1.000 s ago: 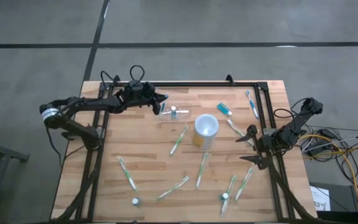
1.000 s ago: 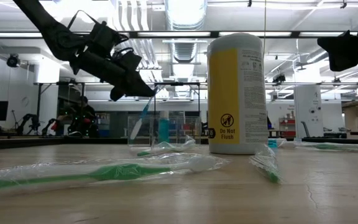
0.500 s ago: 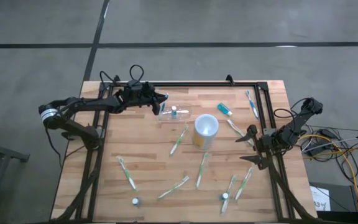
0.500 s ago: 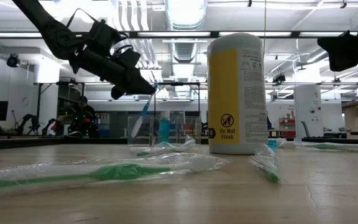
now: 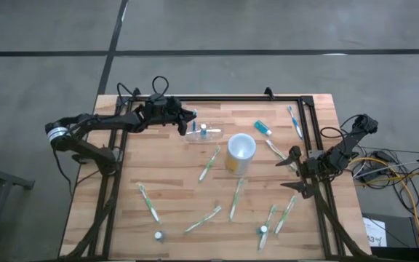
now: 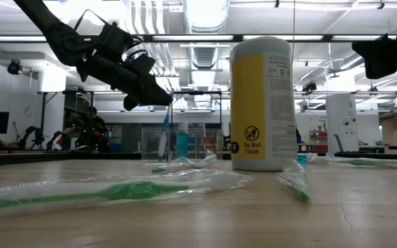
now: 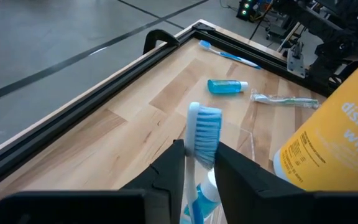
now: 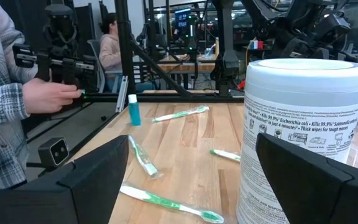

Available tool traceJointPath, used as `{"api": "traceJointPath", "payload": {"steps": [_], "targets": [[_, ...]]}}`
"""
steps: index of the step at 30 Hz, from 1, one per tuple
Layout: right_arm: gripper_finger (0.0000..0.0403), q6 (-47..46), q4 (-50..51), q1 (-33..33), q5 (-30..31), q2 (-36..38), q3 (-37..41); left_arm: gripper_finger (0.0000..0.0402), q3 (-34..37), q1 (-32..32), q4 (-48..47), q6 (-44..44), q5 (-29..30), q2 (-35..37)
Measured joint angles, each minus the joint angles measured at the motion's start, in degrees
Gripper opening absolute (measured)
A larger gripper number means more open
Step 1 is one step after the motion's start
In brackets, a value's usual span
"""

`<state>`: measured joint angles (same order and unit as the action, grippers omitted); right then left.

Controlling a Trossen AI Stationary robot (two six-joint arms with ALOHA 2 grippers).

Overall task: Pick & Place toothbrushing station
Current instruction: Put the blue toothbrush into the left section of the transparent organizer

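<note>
The toothbrushing station (image 5: 204, 135) stands just left of the yellow canister on the tabletop (image 5: 173, 189); left gripper (image 7: 197, 163) fingers loosely flank a blue toothbrush (image 7: 205, 132) upright inside it, seemingly releasing. Right gripper (image 5: 294, 169) waits, fingers spread.

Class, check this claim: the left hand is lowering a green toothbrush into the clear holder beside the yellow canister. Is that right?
Not quite: the toothbrush between the left hand's fingers is blue, not green, as the left wrist view shows. Nor is the hand lowering it: it is over the clear holder beside the yellow canister.
</note>
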<state>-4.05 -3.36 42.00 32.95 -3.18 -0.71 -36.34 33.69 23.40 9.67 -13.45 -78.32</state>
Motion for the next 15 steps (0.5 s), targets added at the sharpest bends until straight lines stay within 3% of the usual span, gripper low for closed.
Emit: {"api": "traceJointPath", "payload": {"steps": [15], "targets": [[0.0349,0.0,0.0,0.0,0.0,0.0,0.0,0.0118,0.0,0.1,0.1,1.3,-0.8,0.0]]}}
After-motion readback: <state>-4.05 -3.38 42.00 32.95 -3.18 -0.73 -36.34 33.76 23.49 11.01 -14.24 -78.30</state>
